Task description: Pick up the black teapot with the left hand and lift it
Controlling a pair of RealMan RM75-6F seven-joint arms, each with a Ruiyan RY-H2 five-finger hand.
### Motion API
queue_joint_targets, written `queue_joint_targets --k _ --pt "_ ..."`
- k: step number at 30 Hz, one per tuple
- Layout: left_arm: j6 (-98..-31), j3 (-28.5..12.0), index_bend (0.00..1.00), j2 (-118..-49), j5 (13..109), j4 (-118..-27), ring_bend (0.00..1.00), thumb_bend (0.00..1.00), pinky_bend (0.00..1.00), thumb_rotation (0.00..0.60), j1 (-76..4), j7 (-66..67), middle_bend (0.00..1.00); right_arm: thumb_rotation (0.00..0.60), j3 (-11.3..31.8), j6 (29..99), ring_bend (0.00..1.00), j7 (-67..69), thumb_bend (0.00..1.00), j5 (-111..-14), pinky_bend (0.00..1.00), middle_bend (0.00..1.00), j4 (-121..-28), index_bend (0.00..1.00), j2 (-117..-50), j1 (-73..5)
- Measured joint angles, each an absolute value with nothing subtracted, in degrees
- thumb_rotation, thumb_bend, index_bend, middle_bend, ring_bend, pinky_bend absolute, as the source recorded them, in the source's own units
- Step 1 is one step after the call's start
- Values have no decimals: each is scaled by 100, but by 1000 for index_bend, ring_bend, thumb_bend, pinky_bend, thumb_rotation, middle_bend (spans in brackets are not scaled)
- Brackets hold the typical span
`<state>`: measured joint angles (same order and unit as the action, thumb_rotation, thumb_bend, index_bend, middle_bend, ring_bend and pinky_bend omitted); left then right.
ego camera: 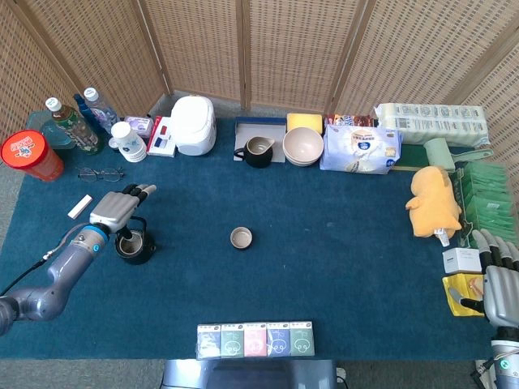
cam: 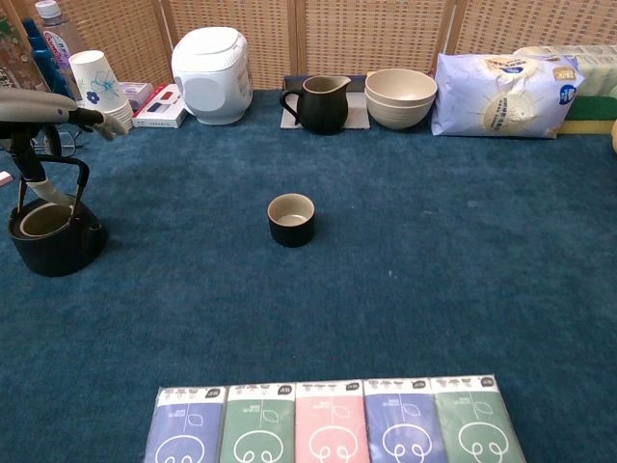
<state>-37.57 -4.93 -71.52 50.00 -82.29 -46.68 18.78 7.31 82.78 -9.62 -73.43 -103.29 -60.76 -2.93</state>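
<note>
The black teapot [ego camera: 135,246] stands lidless on the blue cloth at the left, its hoop handle upright; the chest view has the teapot [cam: 52,237] at its left edge. My left hand [ego camera: 118,208] hovers just above the handle with the fingers stretched flat toward the right. In the chest view the left hand [cam: 40,106] lies over the handle top, and the thumb hangs down beside the hoop. Nothing is gripped. My right hand [ego camera: 501,284] hovers over the table's near right corner, fingers spread and empty.
A small dark cup [ego camera: 241,237] sits mid-table, right of the teapot. Glasses [ego camera: 100,173], stacked paper cups [ego camera: 128,142] and bottles [ego camera: 77,121] stand behind the left hand. A white strip [ego camera: 79,206] lies to its left. Packets [ego camera: 255,339] line the front edge.
</note>
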Motion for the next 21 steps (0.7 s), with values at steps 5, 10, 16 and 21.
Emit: queue_joint_targets --k 5,10,16,21 --pt "-3806 -438 439 -7192 4871 -8201 539 125 685 600 -4767 2051 616 600 729 8277 0 -989 0 -7315 0 0 -10313 0 -6091 -302" --pt "-3936 -340 569 -7171 4745 -8253 682 260 761 600 -4832 2276 742 600 701 8258 0 -1035 0 -7318 0 0 -10304 0 -6118 -314" --pt "-4154 -191 714 -7142 4477 -8403 802 419 843 600 -4875 2559 879 600 688 8262 0 -1035 0 -7330 0 0 -10309 0 -6122 -318" --pt "-4347 -188 760 -7066 4721 -8607 838 517 904 600 -4816 2471 922 600 672 8263 0 -1045 0 -7346 0 0 -10312 0 -6128 -322"
